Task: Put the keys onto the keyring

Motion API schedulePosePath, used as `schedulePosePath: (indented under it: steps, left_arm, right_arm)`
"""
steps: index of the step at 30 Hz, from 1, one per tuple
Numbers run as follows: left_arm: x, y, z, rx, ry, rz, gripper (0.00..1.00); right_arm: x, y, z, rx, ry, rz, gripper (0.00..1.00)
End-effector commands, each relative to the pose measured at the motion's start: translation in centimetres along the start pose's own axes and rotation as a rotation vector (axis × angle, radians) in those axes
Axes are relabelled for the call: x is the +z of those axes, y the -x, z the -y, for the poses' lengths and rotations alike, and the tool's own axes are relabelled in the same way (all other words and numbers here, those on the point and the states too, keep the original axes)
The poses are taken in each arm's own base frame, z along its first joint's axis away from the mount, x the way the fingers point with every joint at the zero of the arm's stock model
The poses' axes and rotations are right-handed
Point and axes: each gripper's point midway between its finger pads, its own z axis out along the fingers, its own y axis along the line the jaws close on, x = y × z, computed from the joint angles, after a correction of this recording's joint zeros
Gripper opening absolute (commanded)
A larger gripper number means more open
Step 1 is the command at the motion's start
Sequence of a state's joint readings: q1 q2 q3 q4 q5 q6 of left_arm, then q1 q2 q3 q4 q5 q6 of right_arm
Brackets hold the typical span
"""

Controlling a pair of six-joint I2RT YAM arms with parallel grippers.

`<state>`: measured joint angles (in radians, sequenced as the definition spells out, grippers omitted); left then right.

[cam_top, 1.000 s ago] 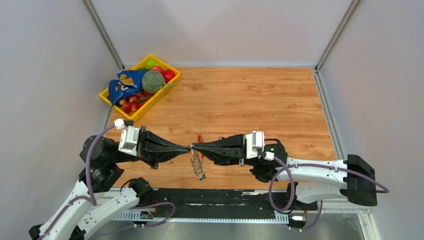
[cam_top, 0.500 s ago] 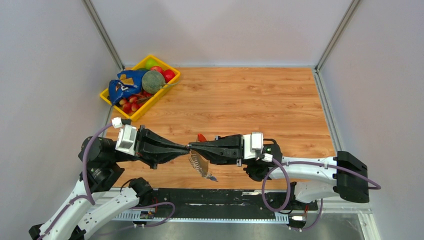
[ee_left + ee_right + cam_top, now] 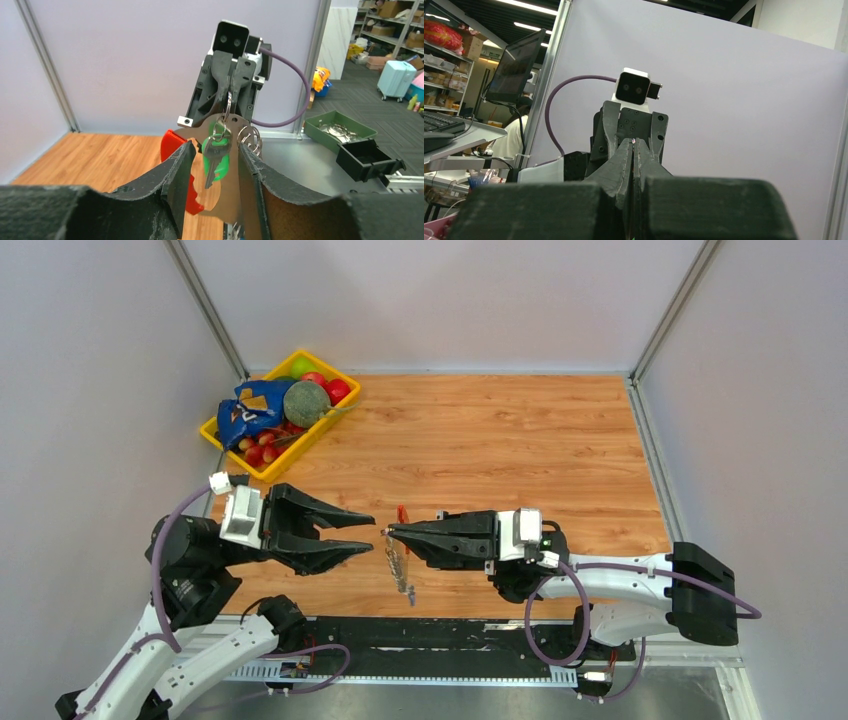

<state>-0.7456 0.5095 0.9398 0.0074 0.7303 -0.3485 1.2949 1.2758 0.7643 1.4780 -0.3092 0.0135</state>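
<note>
My right gripper [image 3: 392, 532] pinches the keyring [image 3: 398, 565] tight. It dangles just below my tips, and the green key [image 3: 216, 159] looks threaded on. My left gripper [image 3: 367, 532] gapes wide alongside, holding nothing. Next, I reckon, comes the blue key, which hangs on the same ring.

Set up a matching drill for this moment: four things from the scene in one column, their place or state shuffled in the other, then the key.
Things:
1. left gripper
2. right gripper
3. green-capped key
4. yellow tray

Place or state:
A. far-left corner of the table
B. open, holding nothing
C. hanging on the keyring
D. shut, pinching the keyring

Pairs: 1-B, 2-D, 3-C, 4-A
</note>
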Motion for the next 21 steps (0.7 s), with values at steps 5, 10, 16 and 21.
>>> schedulePosePath:
  steps: [5, 10, 16, 21]
  left_arm:
    - [-0.5, 4.4, 1.7, 0.074, -0.025, 0.127, 0.49]
    - [-0.1, 4.1, 1.5, 0.055, -0.038, 0.138, 0.49]
    - [0.7, 3.7, 1.1, 0.039, -0.060, 0.135, 0.49]
    - [1.0, 3.0, 0.6, 0.030, -0.059, 0.128, 0.48]
  right_arm:
    - [0.4, 4.0, -0.5, -0.026, 0.022, 0.140, 0.00]
    - [0.4, 4.3, -0.5, -0.019, 0.023, 0.145, 0.00]
    - [0.5, 4.4, -0.5, -0.017, 0.023, 0.155, 0.00]
    - [0.9, 4.3, -0.4, -0.020, 0.028, 0.160, 0.00]
